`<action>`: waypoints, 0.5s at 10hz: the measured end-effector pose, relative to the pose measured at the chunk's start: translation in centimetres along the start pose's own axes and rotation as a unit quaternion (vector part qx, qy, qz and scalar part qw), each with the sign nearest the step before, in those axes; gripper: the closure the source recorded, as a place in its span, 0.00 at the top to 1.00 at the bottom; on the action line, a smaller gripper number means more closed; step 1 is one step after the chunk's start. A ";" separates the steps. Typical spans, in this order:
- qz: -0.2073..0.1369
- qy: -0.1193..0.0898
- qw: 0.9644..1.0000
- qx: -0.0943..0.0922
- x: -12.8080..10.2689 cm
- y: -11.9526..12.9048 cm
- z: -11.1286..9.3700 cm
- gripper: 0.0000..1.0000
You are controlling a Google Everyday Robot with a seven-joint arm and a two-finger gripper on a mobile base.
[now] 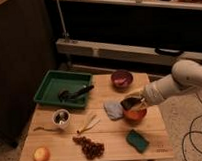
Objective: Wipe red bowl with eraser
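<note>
Two bowls [121, 78] [136, 117], one tray [50, 86], one sponge [138, 140].

The gripper [138, 100] is empty over the red bowl [135, 116].

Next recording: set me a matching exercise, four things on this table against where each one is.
Things:
1. red bowl
2. green sponge
3. purple bowl
4. green tray

Places:
A. near the front edge, right side
B. rear left of the table
C. under the gripper
D. at the back, behind the red bowl

Pairs: 1-C, 2-A, 3-D, 4-B
</note>
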 end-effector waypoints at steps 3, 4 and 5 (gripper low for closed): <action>0.007 0.000 1.000 0.007 -0.9 -0.7 1.2 0.00; 0.007 0.000 1.000 0.007 -0.9 -0.7 1.2 0.00; 0.006 0.001 1.000 0.008 -0.9 -0.6 1.3 0.00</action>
